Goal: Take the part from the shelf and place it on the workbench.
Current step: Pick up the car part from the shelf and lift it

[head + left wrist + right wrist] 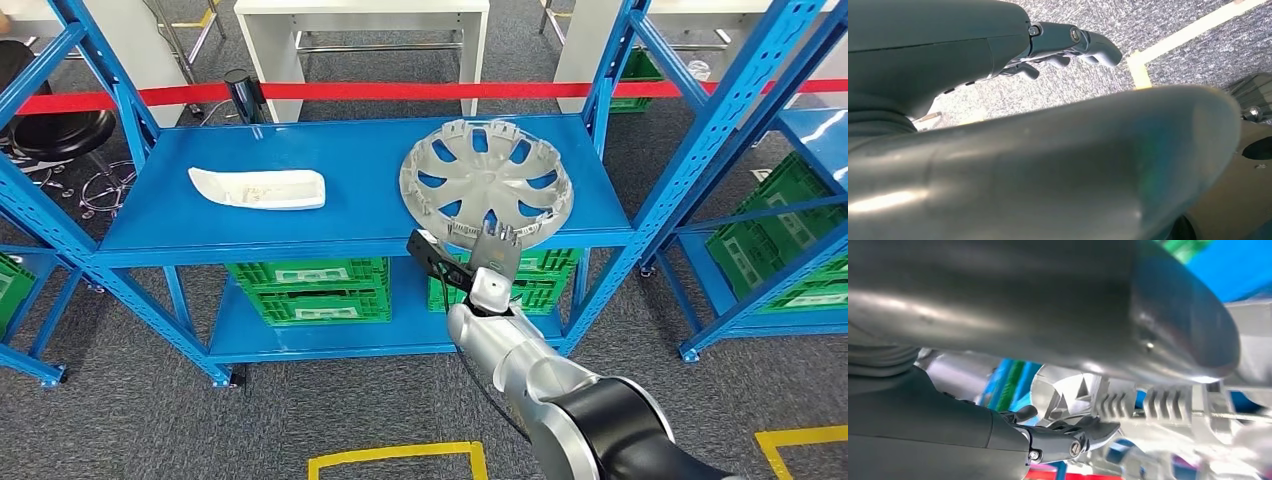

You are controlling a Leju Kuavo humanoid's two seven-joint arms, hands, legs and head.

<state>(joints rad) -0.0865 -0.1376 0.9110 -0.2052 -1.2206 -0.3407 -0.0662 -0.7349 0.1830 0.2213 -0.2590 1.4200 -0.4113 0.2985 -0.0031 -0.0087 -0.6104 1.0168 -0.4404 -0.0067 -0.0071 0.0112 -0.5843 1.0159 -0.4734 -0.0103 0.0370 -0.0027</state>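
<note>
A silver wheel cover lies flat on the right half of the blue shelf. A white elongated part lies on the shelf's left half. My right hand is at the wheel cover's near rim, fingertips against its edge. In the right wrist view the ribbed rim of the wheel cover sits just past the gap between the thumb and the dark fingers, which stand apart. My left hand hangs over grey carpet, its fingers stretched out and holding nothing.
Green crates sit on the lower shelf level. A red barrier tape runs behind the shelf, with a white table beyond. Another blue rack stands at the right. Yellow floor tape marks the carpet in front.
</note>
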